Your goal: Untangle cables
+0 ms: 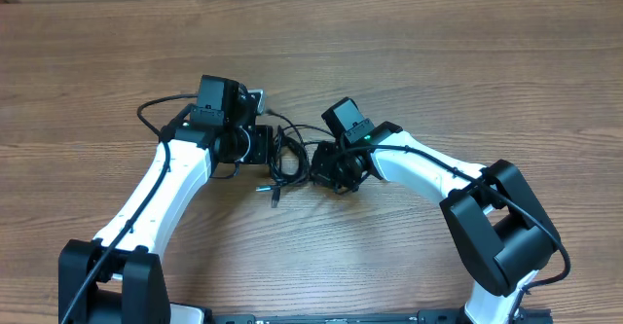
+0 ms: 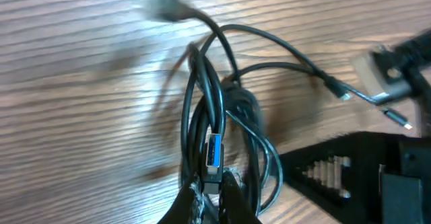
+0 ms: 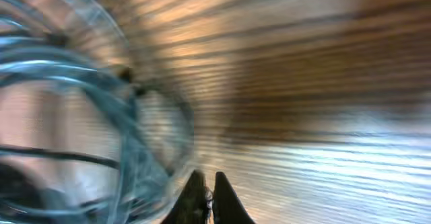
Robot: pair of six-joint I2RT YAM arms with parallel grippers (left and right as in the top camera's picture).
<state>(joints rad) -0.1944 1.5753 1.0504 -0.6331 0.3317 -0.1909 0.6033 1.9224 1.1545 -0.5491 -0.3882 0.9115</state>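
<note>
a tangle of thin black cables point(image 1: 282, 165) near the middle of the table point(image 1: 438, 52), well away from every edge, looped over itself around a blue usb plug point(image 2: 213, 150). pinched just under that plug by the left gripper point(image 2: 209, 196), clamped tight on the strand. flanked on the far side by the right gripper point(image 3: 205, 197), closed too; impossible to tell through the blur if pinching any strand. likely step: drawing the bundle apart. keep the left grip firm, pull sideways slowly and low, watch for cinching loops, stop and regrip at any tightening of the knot.
</note>
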